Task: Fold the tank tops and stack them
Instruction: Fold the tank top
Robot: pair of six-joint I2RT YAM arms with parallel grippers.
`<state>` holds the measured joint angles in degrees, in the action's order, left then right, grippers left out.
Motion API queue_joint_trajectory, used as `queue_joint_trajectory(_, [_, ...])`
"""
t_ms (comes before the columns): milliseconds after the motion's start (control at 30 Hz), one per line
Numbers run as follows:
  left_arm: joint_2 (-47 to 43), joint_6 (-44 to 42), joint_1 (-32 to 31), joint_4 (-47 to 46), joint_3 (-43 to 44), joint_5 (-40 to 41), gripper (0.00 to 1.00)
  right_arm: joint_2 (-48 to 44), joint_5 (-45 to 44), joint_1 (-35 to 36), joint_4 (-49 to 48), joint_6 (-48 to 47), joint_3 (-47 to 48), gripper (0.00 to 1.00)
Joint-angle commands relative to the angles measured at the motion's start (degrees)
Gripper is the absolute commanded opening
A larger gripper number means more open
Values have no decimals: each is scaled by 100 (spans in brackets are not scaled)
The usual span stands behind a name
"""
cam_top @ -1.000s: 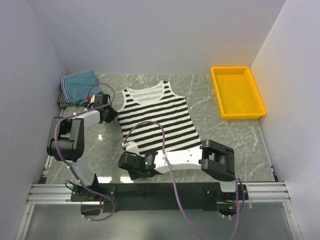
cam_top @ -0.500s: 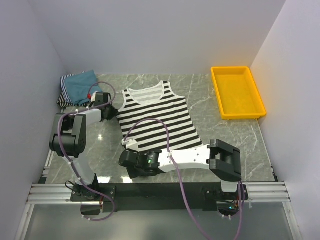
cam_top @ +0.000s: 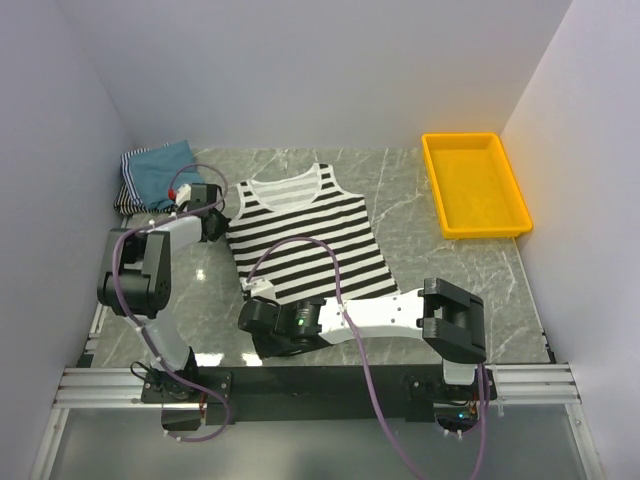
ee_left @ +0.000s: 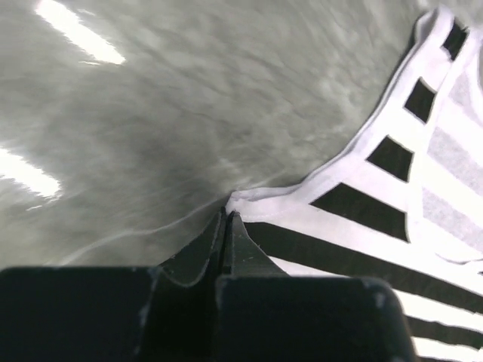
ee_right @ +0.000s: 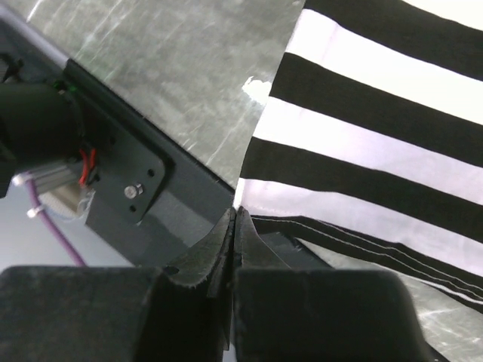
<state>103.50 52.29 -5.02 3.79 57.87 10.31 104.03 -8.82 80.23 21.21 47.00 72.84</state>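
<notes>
A black-and-white striped tank top (cam_top: 305,235) lies spread on the marble table, neck toward the back. My left gripper (cam_top: 218,213) is shut on its left armhole edge (ee_left: 249,197), low over the table. My right gripper (cam_top: 262,327) is shut on its near left hem corner (ee_right: 245,197), over the table's front edge. A teal-blue tank top (cam_top: 160,170) lies folded on finely striped folded ones (cam_top: 128,198) in the far left corner.
A yellow plastic tray (cam_top: 474,185) stands at the back right. White walls close in left, right and back. The black rail (cam_top: 330,380) with the arm bases runs along the near edge.
The striped tank top has shifted slightly to the left. The right gripper has risen a little over the front edge.
</notes>
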Motion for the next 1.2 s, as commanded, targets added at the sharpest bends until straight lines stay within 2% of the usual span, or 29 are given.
queue_joint_trajectory(0, [-707,272,71,534,49,919,1,-269,354,2,-257,-33,186,0])
queue_joint_trajectory(200, [-885,396,124,1114,303,1465,1,-102,864,28,-609,-77,353,0])
queue_joint_trajectory(367, [-788,361,106,1255,576,1387,1,-320,1023,-24,-688,-165,293,0])
queue_joint_trajectory(533, [-753,264,-174,1351,831,1403,1,-997,1040,-410,-1110,-16,-655,0])
queue_joint_trajectory(667, [-481,229,-491,1554,1383,1492,1,-1543,1014,-683,-1260,63,-1366,0])
queue_joint_trajectory(933, [485,202,-1255,2020,2684,1720,0,-2342,891,-1158,-1603,300,-2440,0])
queue_joint_trajectory(1167, [1259,194,-1721,2205,3379,1756,1,-2712,689,-1343,-1743,538,-3196,0])
